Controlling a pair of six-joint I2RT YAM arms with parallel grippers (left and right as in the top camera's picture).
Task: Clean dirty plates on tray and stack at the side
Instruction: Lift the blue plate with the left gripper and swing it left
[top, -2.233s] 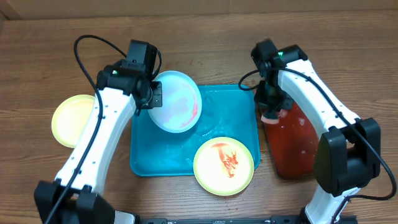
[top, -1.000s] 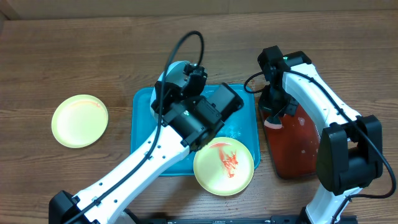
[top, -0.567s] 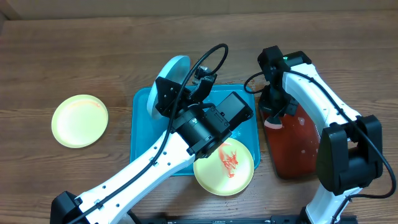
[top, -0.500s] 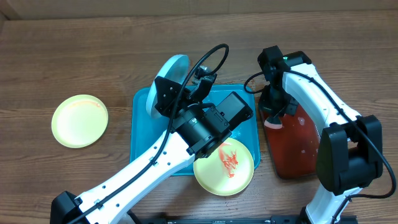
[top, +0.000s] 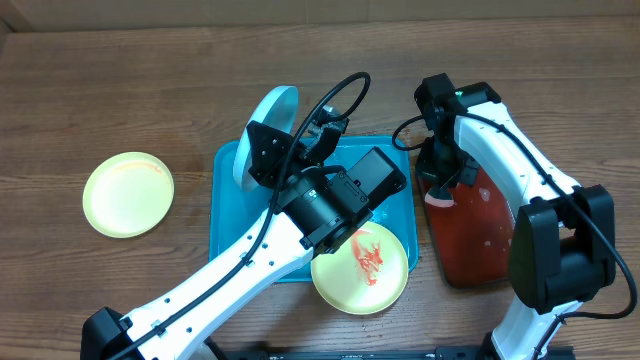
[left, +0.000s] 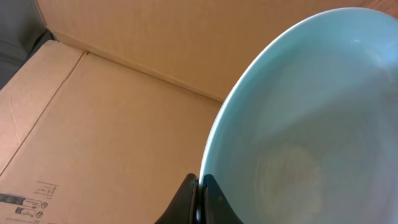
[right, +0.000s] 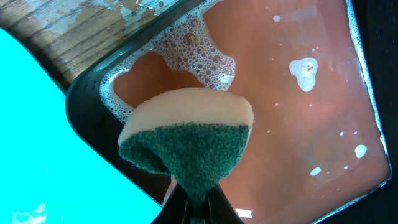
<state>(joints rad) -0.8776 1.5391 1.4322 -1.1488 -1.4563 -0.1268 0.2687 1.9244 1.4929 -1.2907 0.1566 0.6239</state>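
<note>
Legible text: none in any view.
Printed marking: small dark lines of print on the cardboard box (left: 93, 130), far left of the pale blue plate (left: 311, 124) and low in the left wrist view; too small to read.
Brands, numbers, signs: none readable.

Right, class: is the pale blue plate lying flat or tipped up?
Tipped up. Overhead the pale blue plate shows as a narrow sliver, its rim pinched by the left gripper.

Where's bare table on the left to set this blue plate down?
Bare table lies between the left yellow plate and the turquoise tray, and along the far edge behind them. Crowded: the tray, under the left arm and holding the sauced yellow plate; the right arm hangs over the red tray.
</note>
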